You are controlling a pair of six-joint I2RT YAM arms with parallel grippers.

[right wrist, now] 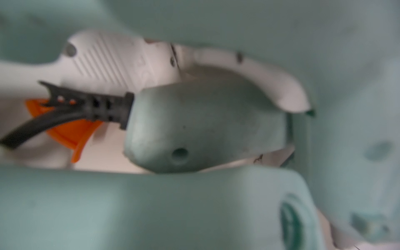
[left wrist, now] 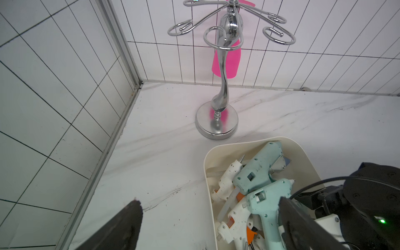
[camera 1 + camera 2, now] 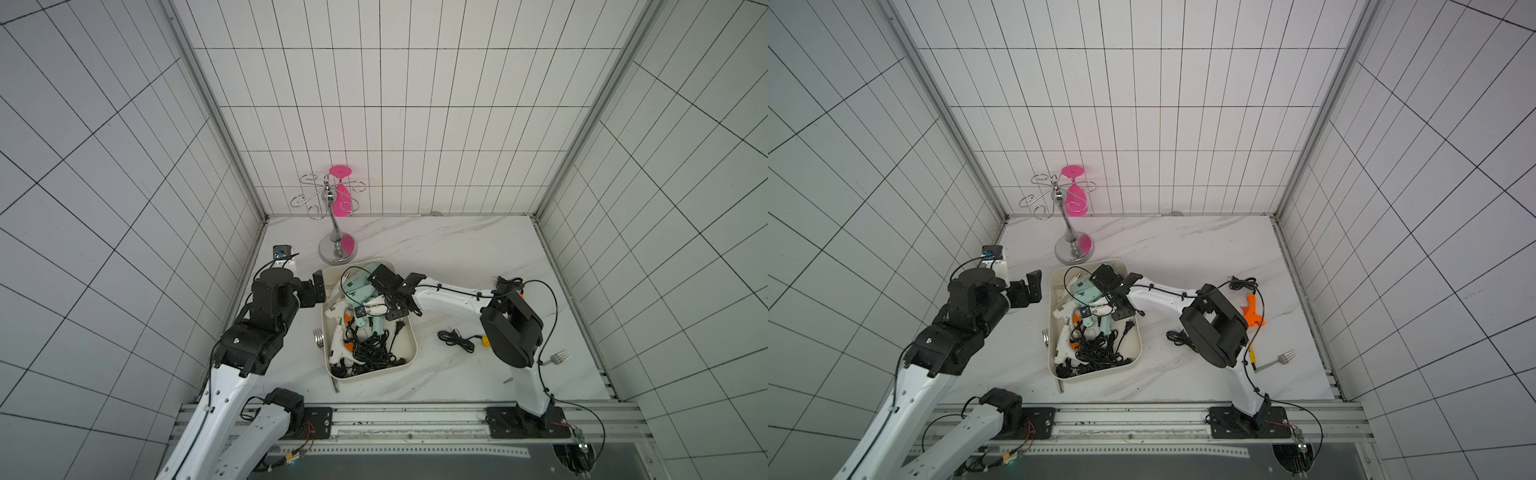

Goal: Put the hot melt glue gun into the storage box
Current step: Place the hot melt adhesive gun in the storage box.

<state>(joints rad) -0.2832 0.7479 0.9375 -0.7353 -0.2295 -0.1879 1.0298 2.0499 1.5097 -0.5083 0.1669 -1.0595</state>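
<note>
Near, lower right of a top view: fork (image 3: 1281,359) on marble table (image 3: 457,249). Ctr: storage box (image 3: 407,345) holds a pile of guns, incl. teal gun (image 2: 257,171) and white gun (image 2: 227,179), plus black cords (image 3: 370,353). R gripper (image 3: 386,305) is down among them; can't tell jaw state, wrist view blurred. L gripper (image 2: 208,203) spread wide, holding nothing, just left of box. Orange glue gun (image 3: 1252,309) is outside box, right of ctr, partly behind R arm. Far, upper ctr: chrome rack (image 3: 332,257) w/ pink glass (image 3: 341,199).

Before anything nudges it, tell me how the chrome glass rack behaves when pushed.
The chrome rack looks stiff, and probably top-heavy: tall thin stem, small round base. The pink glass hanging on one side may swing or drop off.
</note>
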